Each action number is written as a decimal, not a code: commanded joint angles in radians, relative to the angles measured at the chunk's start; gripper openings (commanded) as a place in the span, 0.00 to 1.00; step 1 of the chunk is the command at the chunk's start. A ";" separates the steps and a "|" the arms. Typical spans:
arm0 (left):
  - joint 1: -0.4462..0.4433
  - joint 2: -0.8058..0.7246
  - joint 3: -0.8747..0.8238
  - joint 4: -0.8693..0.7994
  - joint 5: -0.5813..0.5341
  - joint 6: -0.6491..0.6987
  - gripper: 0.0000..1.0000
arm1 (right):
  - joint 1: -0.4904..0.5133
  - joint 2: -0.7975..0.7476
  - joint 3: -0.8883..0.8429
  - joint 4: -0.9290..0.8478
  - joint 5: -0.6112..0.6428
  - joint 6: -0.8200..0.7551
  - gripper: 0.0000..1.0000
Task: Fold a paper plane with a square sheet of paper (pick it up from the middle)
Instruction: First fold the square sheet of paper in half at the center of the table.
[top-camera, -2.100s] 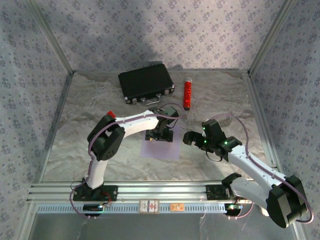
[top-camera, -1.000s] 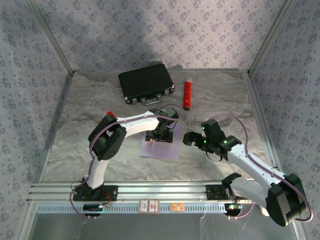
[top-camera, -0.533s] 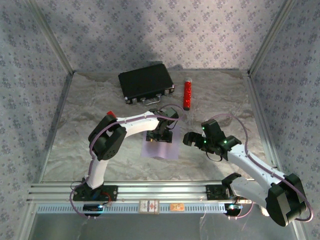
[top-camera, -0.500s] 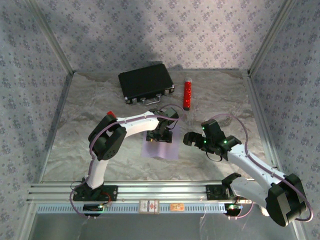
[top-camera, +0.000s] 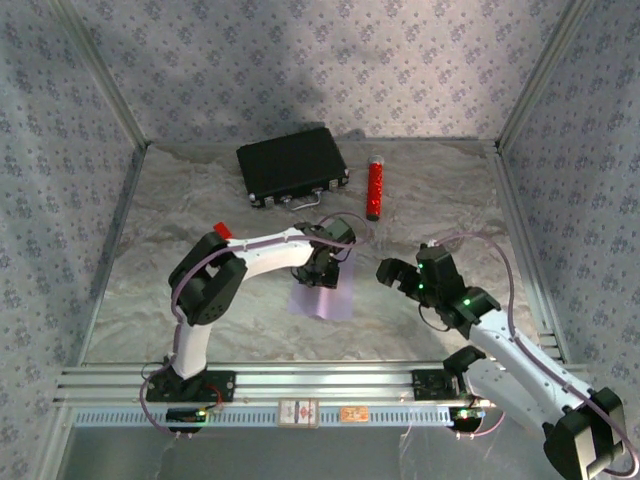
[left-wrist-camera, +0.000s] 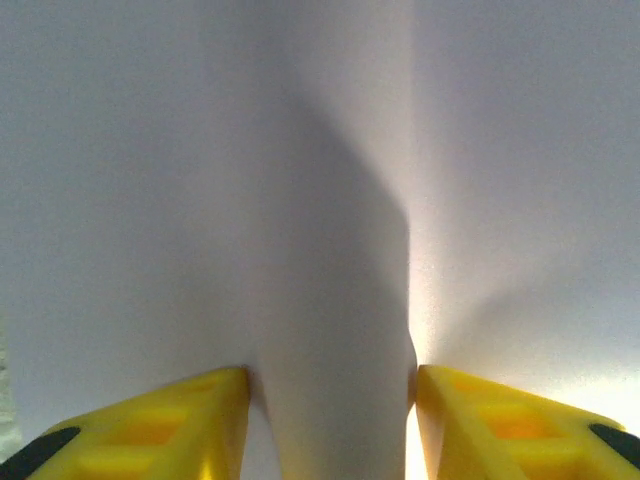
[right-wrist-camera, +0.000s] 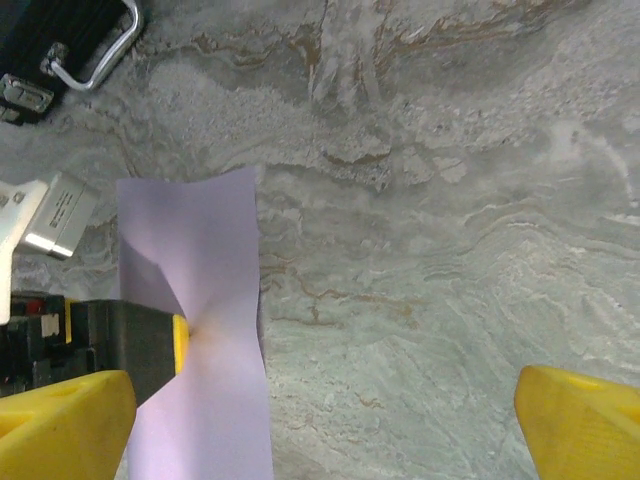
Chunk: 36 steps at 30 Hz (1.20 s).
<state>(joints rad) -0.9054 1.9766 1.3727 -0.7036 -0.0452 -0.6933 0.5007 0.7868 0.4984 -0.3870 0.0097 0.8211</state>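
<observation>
Since the earlier pictures the right arm has risen and turned a little. The sheet of paper (top-camera: 327, 303), which lay as a flat square, now looks narrower and buckled.

The marbled grey table (top-camera: 180, 200) carries everything. A black case (top-camera: 291, 165) lies closed at the far side. Its metal handle (right-wrist-camera: 98, 58) faces the arms. The pale lilac sheet of paper sits near the middle of the table, on the near side of the case and well apart from it. It lies between the two arms. In the right wrist view it shows as a narrow strip of nearly even width. Whether its edges are off the table I cannot tell. A red cylinder (top-camera: 375, 188) lies just beside the case, on its right.

The left gripper (top-camera: 322, 275) is over the middle of the sheet. Its yellow fingers (left-wrist-camera: 150, 435) are closing on a raised ridge of paper that stands between them. The right gripper (top-camera: 392, 272) hangs to the right of the sheet, apart from it. Its jaws are spread wide over bare table and hold nothing.
</observation>
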 joint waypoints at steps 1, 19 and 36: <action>-0.009 -0.069 -0.026 0.071 0.017 0.000 0.45 | -0.010 -0.033 -0.023 0.005 0.064 0.021 0.99; 0.169 -0.302 -0.377 0.765 0.611 -0.229 0.39 | -0.087 -0.184 -0.057 0.029 0.062 0.001 0.98; 0.229 -0.278 -0.542 1.054 0.688 -0.382 0.38 | -0.100 -0.085 -0.037 0.154 -0.165 -0.035 0.99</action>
<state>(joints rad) -0.6838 1.6783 0.8471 0.3000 0.6426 -1.0637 0.4053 0.6746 0.4290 -0.2497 -0.0952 0.8150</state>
